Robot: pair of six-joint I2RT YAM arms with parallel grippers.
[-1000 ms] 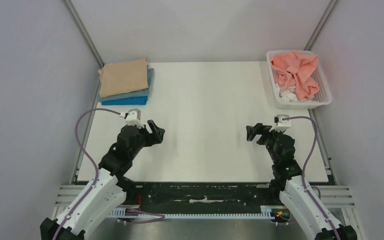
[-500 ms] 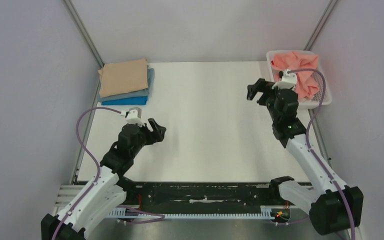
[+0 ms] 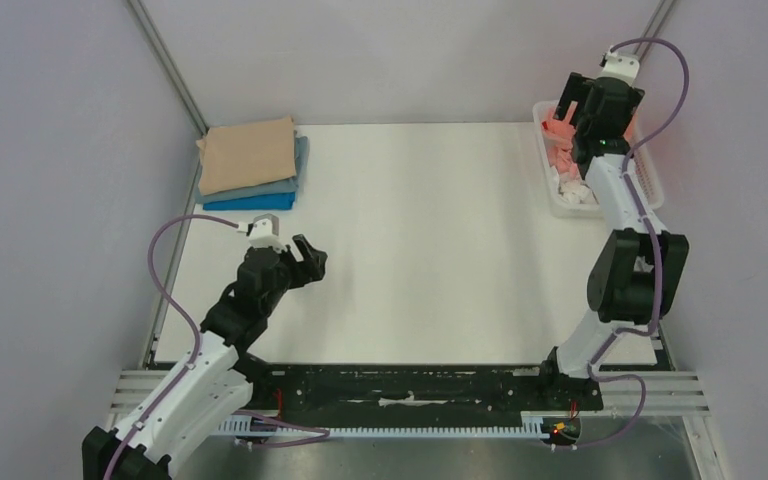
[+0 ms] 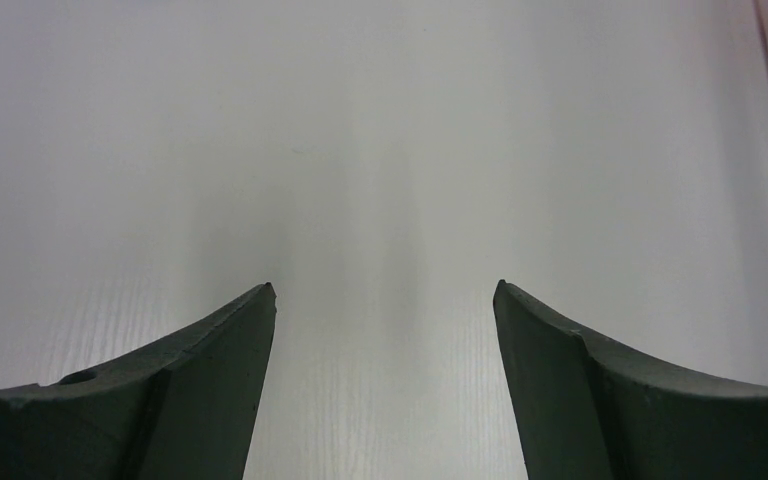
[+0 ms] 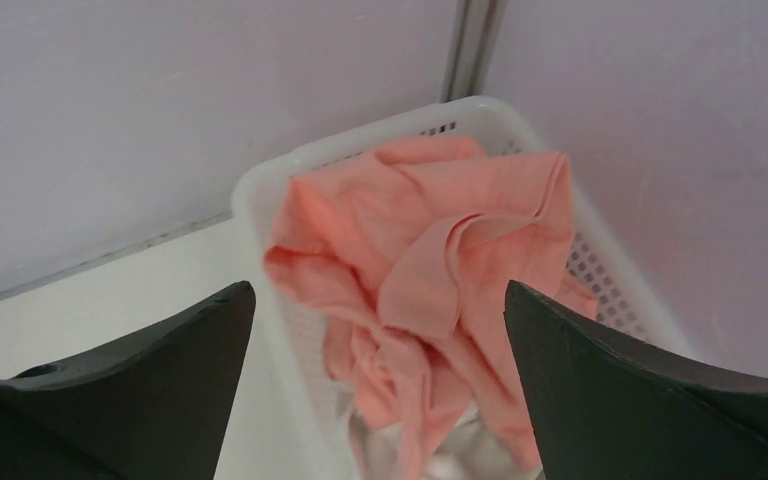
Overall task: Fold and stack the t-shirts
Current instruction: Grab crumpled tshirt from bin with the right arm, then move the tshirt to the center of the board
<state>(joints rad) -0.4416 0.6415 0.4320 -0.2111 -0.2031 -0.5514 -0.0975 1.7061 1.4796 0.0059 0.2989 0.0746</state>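
Two pincers are mine, and both stand wide open with nothing between them. The right pincer [image 3: 574, 100] hangs above the far right corner of the table [image 3: 420, 250], its dark, matte, curved fingers [image 5: 140, 380] spread to either side of what lies below. That is the salmon-pink t-shirt [image 5: 430, 270], soft cotton crumpled into loose folds and ridges, with one hem looping across the middle. It sits heaped in a white plastic mesh basket [image 5: 260, 200] with a rounded rim and small square holes in its wall. Some white cloth [image 5: 460, 460] shows under the pink, nearer to me. The pincer is apart from the shirt and not touching it. The left pincer [image 3: 310, 260] hovers low over bare tabletop, and ahead of it I see only the smooth, faintly grained white surface [image 4: 380, 150] and a corner of the basket off to the far right. Well beyond the left pincer and to its left, at the far left corner, three shirts lie as flat rectangles in one stack: the tan t-shirt [image 3: 248, 155] on top, the grey-blue t-shirt [image 3: 300, 165] under it, and the bright blue t-shirt [image 3: 250, 202] at the bottom. Plain pale lilac walls [image 3: 410, 50] close in the table on three sides, with slim metal posts [image 3: 170, 70] in the far corners.
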